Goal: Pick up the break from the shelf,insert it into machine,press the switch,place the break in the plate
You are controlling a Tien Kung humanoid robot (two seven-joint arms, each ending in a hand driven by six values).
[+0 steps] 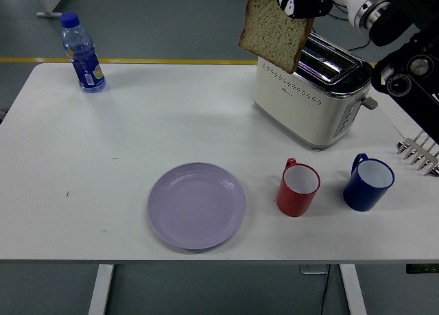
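Table: white; holds everything below.
Toaster: cream, slots look empty; toasting stage judged done.
Plate: lilac, bare; bread not delivered.
Bread slice: airborne, tilted, left of toaster top, well short of plate.
Right hand: fingers pinching slice's top edge.
Mugs: red mug, blue mug, both empty.
Left arm: unseen.
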